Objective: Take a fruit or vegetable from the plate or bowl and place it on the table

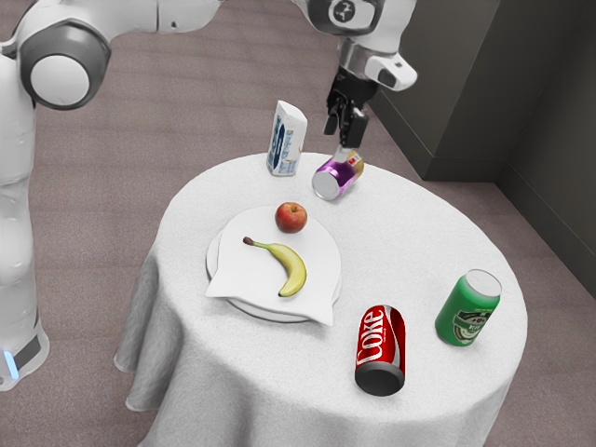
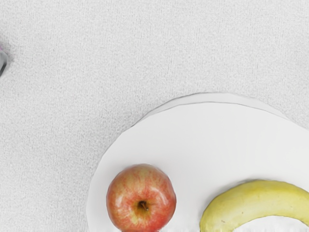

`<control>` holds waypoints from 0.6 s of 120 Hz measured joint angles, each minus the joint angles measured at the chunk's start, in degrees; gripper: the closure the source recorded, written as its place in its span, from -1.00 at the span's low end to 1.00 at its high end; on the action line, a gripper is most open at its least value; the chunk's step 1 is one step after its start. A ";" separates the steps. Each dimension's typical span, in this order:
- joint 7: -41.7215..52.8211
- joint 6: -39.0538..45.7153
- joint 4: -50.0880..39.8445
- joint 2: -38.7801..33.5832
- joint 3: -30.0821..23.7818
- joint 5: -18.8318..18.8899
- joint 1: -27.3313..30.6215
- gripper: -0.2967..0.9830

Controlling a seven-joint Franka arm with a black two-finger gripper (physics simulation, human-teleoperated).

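Note:
High over the table's far side, my gripper [image 1: 341,138] hangs with its fingers apart and nothing between them. The plate [image 1: 213,264] carries a white cloth, with a red apple [image 1: 291,218] near its far edge and a yellow banana [image 1: 292,268] curving across the middle. The wrist view has the apple [image 2: 141,198] on the pale plate [image 2: 207,140], beside part of the banana [image 2: 256,195]. Apple and banana lie apart.
A white carton [image 1: 286,140] stands upright behind the plate, near a purple can [image 1: 337,176] lying on its side below my hand. A red Coke can [image 1: 381,346] and a green can [image 1: 467,308] are toward the near side of the round table [image 1: 428,242].

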 joint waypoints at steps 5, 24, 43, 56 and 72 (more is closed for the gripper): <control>2.15 0.36 -1.40 0.00 0.00 0.08 0.04 -0.53; 10.92 2.47 -5.79 -0.15 0.03 0.42 -0.02 -0.53; 19.56 4.98 -9.59 -0.50 -0.50 0.86 0.19 -0.53; 24.37 6.90 -13.59 -1.56 -1.27 0.94 -0.07 -0.53; 29.26 9.67 -19.15 -3.60 -1.40 0.79 -0.56 -0.53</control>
